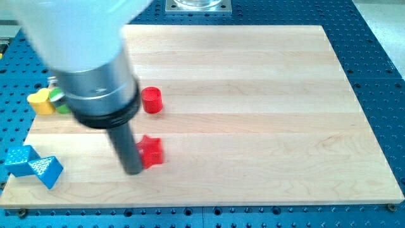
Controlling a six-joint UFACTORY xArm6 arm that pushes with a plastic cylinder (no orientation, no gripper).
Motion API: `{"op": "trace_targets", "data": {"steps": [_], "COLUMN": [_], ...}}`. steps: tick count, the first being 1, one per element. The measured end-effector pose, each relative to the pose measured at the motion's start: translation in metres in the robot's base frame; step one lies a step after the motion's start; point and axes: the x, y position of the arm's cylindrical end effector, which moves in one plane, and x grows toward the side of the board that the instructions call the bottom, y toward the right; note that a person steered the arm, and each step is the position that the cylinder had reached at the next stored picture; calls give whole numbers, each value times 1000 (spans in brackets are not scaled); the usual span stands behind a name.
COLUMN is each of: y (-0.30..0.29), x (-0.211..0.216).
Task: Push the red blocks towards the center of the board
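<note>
A red cylinder (pixel 151 100) stands on the wooden board (pixel 253 95), left of its middle. A red star block (pixel 151 151) lies lower down, near the view's bottom. My tip (pixel 133 170) is on the board right at the star's left side, touching it or nearly so. The rod and the arm's body rise up and to the left and hide part of the board behind them.
A yellow block (pixel 42 101) and a sliver of a green block (pixel 58 100) show at the left edge, the green one partly hidden by the arm. Two blue blocks (pixel 19 158) (pixel 45 171) sit at the bottom left corner. The board lies on a blue perforated table (pixel 380 76).
</note>
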Motion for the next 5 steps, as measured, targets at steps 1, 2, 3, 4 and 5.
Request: {"op": "trace_targets", "data": {"steps": [1, 2, 3, 4, 5], "y": [37, 37, 39, 42, 59], "x": [-7, -20, -40, -19, -40]}}
